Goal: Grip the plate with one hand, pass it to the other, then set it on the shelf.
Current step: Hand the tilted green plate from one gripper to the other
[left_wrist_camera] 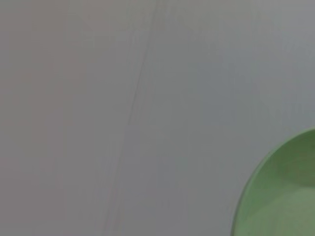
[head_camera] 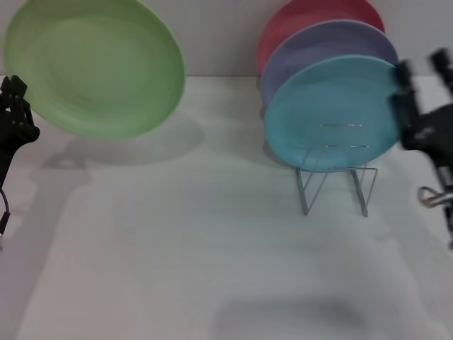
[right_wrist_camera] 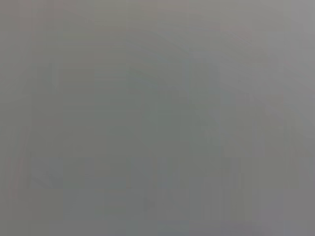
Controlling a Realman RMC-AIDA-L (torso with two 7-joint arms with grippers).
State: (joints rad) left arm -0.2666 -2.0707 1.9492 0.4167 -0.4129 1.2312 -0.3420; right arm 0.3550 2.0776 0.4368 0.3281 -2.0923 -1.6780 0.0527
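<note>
The light green plate [head_camera: 95, 67] hangs tilted above the table at the far left, its shadow on the surface below. My left gripper [head_camera: 13, 91] is at the plate's lower left rim and is shut on it. A part of the plate's rim shows in the left wrist view [left_wrist_camera: 283, 196]. My right gripper [head_camera: 422, 69] is at the far right, beside the turquoise plate, with its fingers apart and empty. The silver wire shelf [head_camera: 336, 180] stands right of the middle. The right wrist view shows only plain grey.
The shelf holds a turquoise plate [head_camera: 329, 113] in front, a lavender plate [head_camera: 322, 49] behind it and a red plate [head_camera: 304, 18] at the back. The white table [head_camera: 177, 248] spreads out in front of them.
</note>
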